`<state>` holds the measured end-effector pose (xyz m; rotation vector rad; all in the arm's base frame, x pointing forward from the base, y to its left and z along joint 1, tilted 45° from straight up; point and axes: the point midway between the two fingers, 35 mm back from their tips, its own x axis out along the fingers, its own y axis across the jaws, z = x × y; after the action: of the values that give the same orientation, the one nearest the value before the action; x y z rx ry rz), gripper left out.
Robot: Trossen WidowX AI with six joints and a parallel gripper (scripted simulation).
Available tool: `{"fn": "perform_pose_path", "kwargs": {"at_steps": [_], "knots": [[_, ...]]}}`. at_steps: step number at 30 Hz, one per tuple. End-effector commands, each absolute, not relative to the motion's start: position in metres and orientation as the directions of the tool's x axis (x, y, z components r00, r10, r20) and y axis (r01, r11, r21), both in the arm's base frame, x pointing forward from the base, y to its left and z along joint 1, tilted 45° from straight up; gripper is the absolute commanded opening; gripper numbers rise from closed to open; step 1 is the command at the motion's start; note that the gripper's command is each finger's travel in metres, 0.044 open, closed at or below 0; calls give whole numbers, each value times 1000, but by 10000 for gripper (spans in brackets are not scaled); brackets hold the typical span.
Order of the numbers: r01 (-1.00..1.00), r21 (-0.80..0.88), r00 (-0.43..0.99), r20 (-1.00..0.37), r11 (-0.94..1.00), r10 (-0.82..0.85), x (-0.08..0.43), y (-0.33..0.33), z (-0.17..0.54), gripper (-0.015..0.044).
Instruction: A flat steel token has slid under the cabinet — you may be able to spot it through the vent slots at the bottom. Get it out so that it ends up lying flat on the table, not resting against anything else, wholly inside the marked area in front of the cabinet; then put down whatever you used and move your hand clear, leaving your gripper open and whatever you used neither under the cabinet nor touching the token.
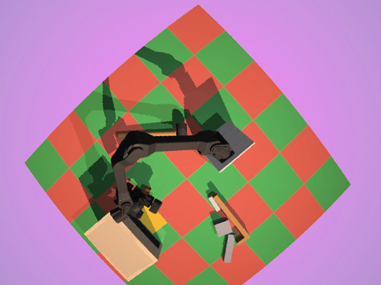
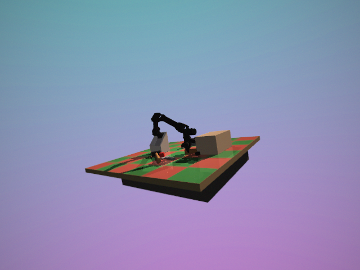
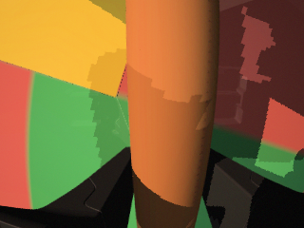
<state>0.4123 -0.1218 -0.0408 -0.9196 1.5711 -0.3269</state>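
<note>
My gripper (image 1: 143,197) (image 2: 187,149) (image 3: 165,155) is low in front of the cabinet, shut on an orange rod (image 1: 147,188) (image 3: 171,109). In the wrist view the rod runs up and down the picture between the two dark fingers; its far end is out of view. The cabinet (image 1: 121,247) (image 2: 206,145) is a tan box with a dark front side. The yellow marked area (image 1: 156,221) (image 3: 57,38) lies in front of it, partly hidden by the gripper in the top view. I cannot make out the steel token in any view.
A long orange bar (image 1: 231,219) lies beside pale blocks (image 1: 223,228) (image 1: 228,248). Another orange bar (image 1: 164,133) is partly under the arm. A red block (image 2: 161,154) sits near the grey base pedestal (image 1: 237,139) (image 2: 164,143). A small black block (image 2: 197,153) is by the cabinet.
</note>
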Motion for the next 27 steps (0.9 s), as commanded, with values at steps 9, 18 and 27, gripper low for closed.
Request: {"fn": "perform_pose_path", "kwargs": {"at_steps": [9,18,27], "knots": [[-356,-673,51,-707,649,-705,427,-119,-42,0],[-356,-673,51,-707,649,-705,426,-115,-47,0],[-356,-672,50,-707,649,-705,422,-109,-54,0]]}}
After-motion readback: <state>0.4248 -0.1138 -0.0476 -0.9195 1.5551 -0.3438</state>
